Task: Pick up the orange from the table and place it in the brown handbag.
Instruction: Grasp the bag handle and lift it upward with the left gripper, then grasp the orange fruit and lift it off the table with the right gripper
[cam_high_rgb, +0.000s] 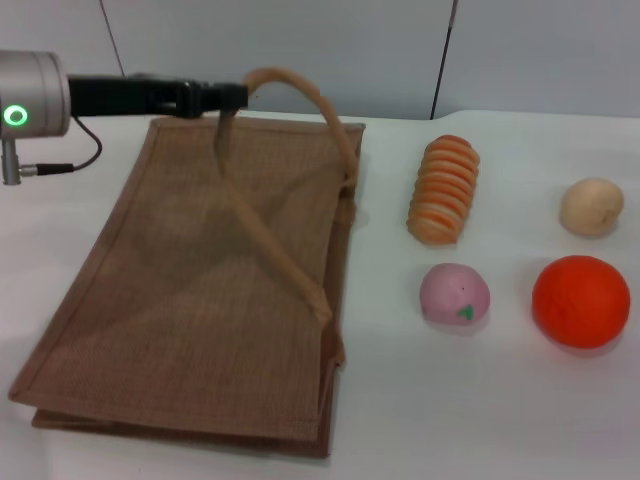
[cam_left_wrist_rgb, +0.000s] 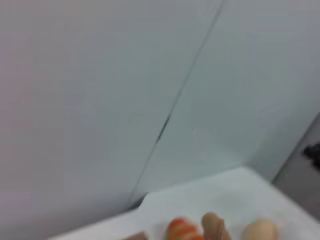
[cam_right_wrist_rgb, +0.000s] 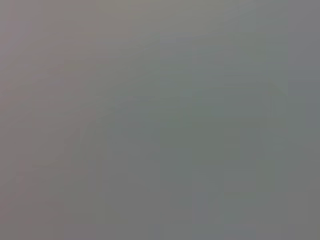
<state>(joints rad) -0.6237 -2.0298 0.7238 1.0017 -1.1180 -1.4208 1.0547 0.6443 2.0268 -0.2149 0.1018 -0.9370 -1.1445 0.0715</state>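
The orange (cam_high_rgb: 581, 301) lies on the white table (cam_high_rgb: 450, 420) at the right, free and untouched. The brown handbag (cam_high_rgb: 200, 300) lies flat on the left half of the table. My left gripper (cam_high_rgb: 238, 96) reaches in from the far left above the bag's far edge. It is shut on one light tan handle (cam_high_rgb: 315, 98) and holds it raised in an arch. The handle's other side slopes down across the bag. The handle's tip also shows in the left wrist view (cam_left_wrist_rgb: 215, 228). My right gripper is out of view; its wrist view is blank grey.
A ridged orange-and-cream slice piece (cam_high_rgb: 445, 190) lies right of the bag. A pink round fruit (cam_high_rgb: 455, 294) sits left of the orange, and a small pale tan fruit (cam_high_rgb: 591, 207) sits behind it. A wall stands behind the table.
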